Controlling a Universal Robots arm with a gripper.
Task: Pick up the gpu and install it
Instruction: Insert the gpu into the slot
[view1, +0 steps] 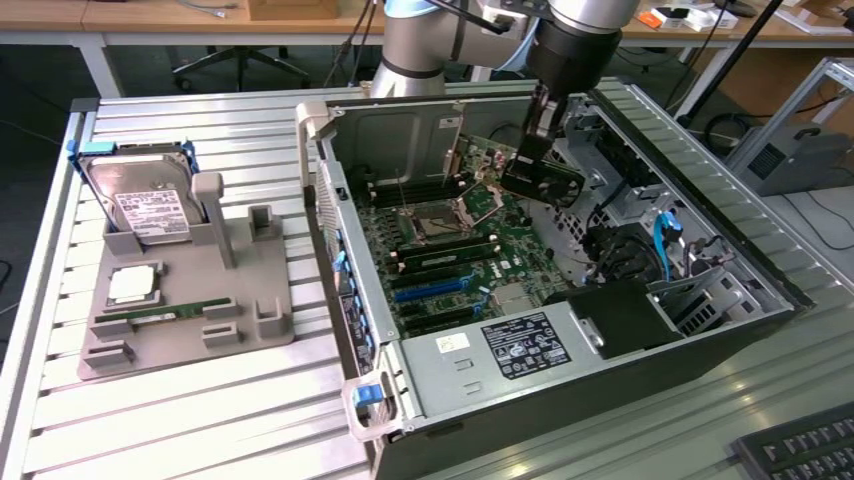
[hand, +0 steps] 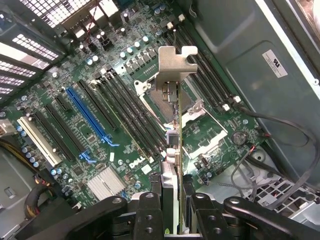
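While fingers (hand: 149, 216) pinch the gpu (hand: 173, 80) inside the open case (view1: 447, 352), hard drive (view1: 147, 205) in grey tray (view1: 260, 285)

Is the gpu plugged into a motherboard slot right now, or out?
Out. The hand grips the gpu edge-on in the air above the motherboard, over the processor socket; the blue slot is empty.

**Open case and a tray of spare parts**

The case (view1: 441, 385) lies open on the slatted table (view1: 200, 420). Inside the case are the motherboard (view1: 441, 255) with its blue slot (hand: 87, 112), blue cables (view1: 663, 240) and a black box (view1: 627, 315). To the exterior view's left of the case, a grey tray (view1: 260, 290) holds a hard drive (view1: 140, 195), a CPU (view1: 130, 285) and a RAM stick (view1: 154, 317). A keyboard (view1: 801, 450) lies beyond the case's lower right corner.
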